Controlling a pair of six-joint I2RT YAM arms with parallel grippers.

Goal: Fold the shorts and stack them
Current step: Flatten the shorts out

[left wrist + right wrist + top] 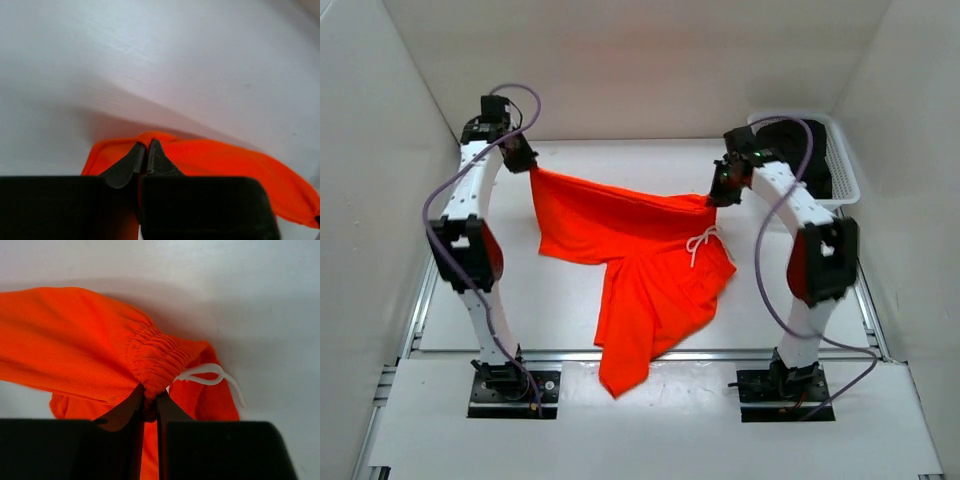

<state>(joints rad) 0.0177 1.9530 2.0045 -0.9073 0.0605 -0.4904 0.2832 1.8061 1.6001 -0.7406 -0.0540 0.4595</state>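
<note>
The shorts (640, 250) are held up by one edge between the two arms over the far half of the tabletop (550, 310). The lower part is draped onto the surface, and one leg (625, 350) trails toward the near edge. The left tool (146, 145) is closed almost completely, with a small peak of orange fabric pinched between its tips; whether that is a waistband end or a hem corner cannot be told. The right tool (150, 394) is likewise clamped down on the gathered waistband (155, 355), just beside the white drawstring (207, 374), which hangs loose below the grip. The lifted edge sags a little between the two holds, so the cloth is judged not to be drawn fully taut. This two-point hold is judged to serve spreading: hung from its edge, the thin fabric is pulled smoother by its own weight and can then be laid flat for folding. Only a little material is caught in each tool, so a slip is judged possible if the arms are drawn further apart. No fold is seen made, and the task is judged to be at an early stage. A white basket (845, 170) holding something dark is seen at the far right corner, well apart from the shorts.
</note>
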